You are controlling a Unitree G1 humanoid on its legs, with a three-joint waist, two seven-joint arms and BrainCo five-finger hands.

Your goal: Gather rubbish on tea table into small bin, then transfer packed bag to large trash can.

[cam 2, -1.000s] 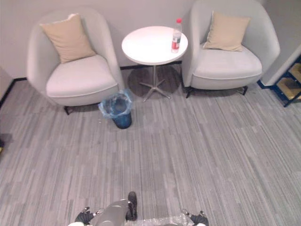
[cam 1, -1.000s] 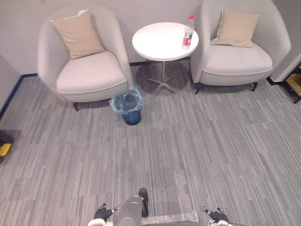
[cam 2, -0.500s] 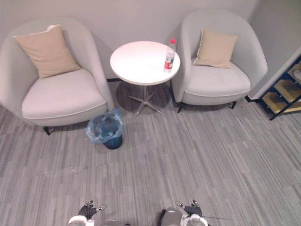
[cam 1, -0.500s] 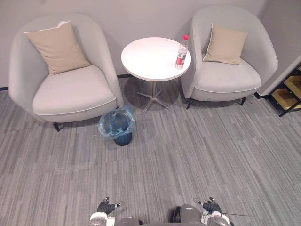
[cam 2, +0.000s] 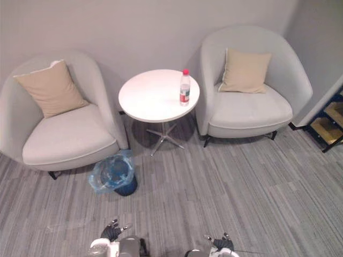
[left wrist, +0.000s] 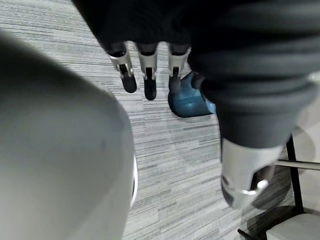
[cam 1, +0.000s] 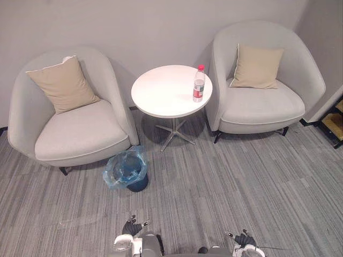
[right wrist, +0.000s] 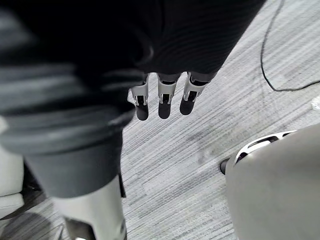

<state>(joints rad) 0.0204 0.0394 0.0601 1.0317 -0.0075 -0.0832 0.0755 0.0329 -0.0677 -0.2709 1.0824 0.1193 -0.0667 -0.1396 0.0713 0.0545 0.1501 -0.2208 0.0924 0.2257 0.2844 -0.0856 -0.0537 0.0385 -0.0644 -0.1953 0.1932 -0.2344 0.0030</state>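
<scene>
Our view shifted, things unmoved: bottle [cam 1: 199, 84] on table [cam 1: 163, 96], bin [cam 1: 127, 170] beside table; left hand [cam 1: 132, 227], right hand [cam 1: 244, 239] released, empty.

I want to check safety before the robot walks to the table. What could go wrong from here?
1. The bottle stands upright close to the rim of the table, on the side of the right armchair; a clumsy reach could tip it onto the floor.
2. The small bin sits low beside the left armchair, near the path to the table; a step might knock it over.
3. Its bag hangs loose, so a dropped bottle may catch it.
</scene>
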